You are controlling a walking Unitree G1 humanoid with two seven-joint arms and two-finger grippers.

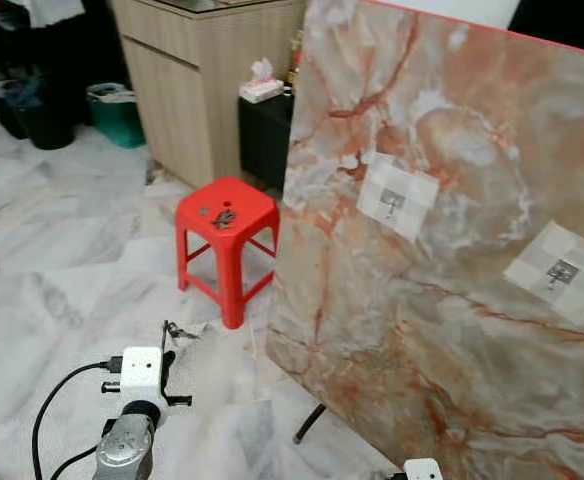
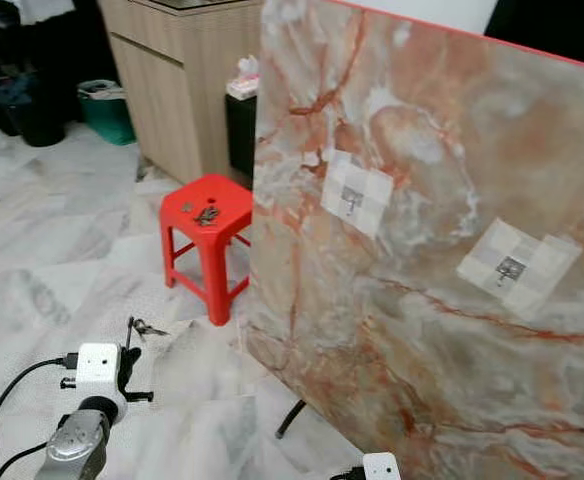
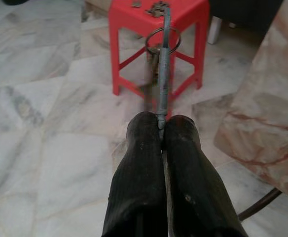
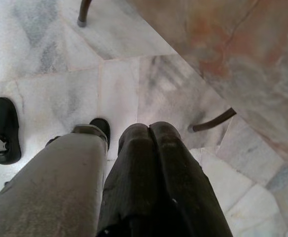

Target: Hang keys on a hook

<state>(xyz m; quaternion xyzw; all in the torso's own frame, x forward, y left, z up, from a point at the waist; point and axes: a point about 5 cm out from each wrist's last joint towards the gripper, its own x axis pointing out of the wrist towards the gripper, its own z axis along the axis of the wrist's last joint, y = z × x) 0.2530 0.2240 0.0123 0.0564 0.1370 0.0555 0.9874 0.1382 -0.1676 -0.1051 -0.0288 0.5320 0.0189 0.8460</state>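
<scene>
The left gripper (image 3: 161, 129) has its fingers squeezed tight on the keys (image 3: 162, 44), which stick straight out in front of it. The nearest hook (image 1: 393, 206) is up and to the right, on the marble board (image 1: 452, 300). The right gripper (image 4: 151, 136) hangs low, fingers pressed together, holding nothing.

No readable text, labels, brands or numbers on anything in view.

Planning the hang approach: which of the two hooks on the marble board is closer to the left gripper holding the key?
The hook nearer the red stool, higher on the marble board; the other hook is farther right. The left gripper is shut on the key.
</scene>
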